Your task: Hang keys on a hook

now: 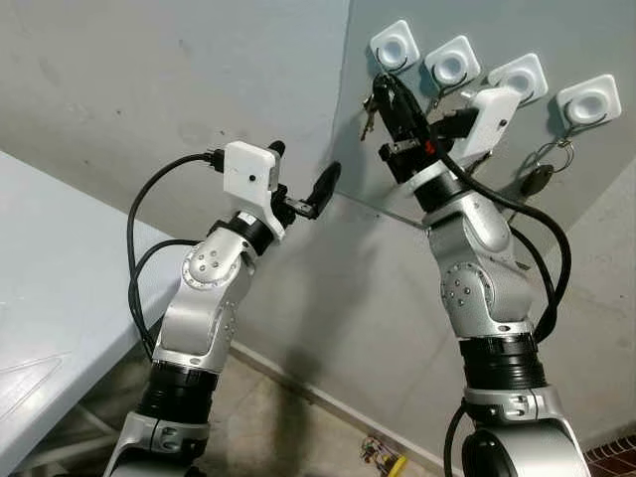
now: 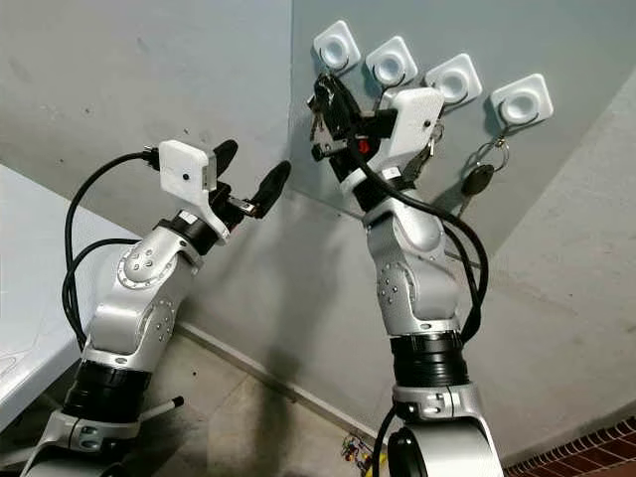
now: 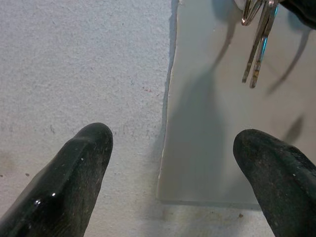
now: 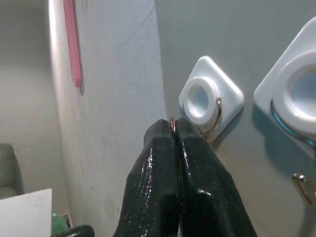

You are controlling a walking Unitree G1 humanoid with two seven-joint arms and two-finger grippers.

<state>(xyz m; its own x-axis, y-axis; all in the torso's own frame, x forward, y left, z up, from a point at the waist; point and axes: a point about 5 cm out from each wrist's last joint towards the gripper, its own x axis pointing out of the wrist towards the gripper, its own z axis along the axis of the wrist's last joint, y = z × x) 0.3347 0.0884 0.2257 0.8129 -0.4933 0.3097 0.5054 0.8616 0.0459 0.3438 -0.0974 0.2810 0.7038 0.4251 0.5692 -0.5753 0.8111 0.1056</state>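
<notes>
Risk is the key ring (image 4: 172, 122) slipping off the leftmost hook (image 4: 210, 98) if the right gripper (image 4: 175, 129), fingers pinched tight on it, lets go early. Left gripper (image 3: 170, 163) hovers wide open, empty.

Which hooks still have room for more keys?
The second and third hooks already have keys. The first hook is crowded: the right end effector holds keys there. The fourth hook already carries a key.
</notes>
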